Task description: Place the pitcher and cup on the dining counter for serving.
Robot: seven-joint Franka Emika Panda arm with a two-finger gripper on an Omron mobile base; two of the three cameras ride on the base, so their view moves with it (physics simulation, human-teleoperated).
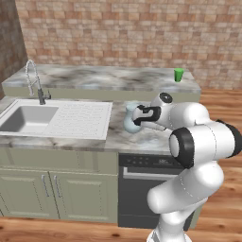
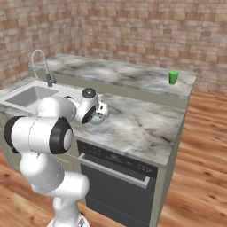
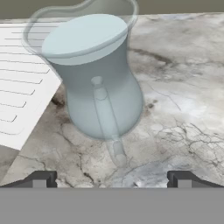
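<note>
1. Brick walls, wood floor, and a lower marbled counter [image 1: 118,139] carrying a sink [image 1: 26,118] with a ribbed white drainboard [image 1: 80,118]; behind it rises the dining counter [image 1: 108,78].
2. The pitcher [image 1: 131,118] stands upright on the lower counter, just beside the drainboard's edge. The cup [image 1: 178,74] sits on the dining counter, near its right end.
3. The hand [image 3: 111,179] hovers close to the pitcher, fingers spread wide, gripping nothing.
4. Risk: the pitcher is smooth, translucent blue-grey glass, round-bellied, narrow-necked, with a flared rim and a slim handle. Fingers closing on the belly could slide off the curve, or nudge it over.
5. Lifted off-centre, it could tilt and clip the raised slab's overhanging edge.
</note>
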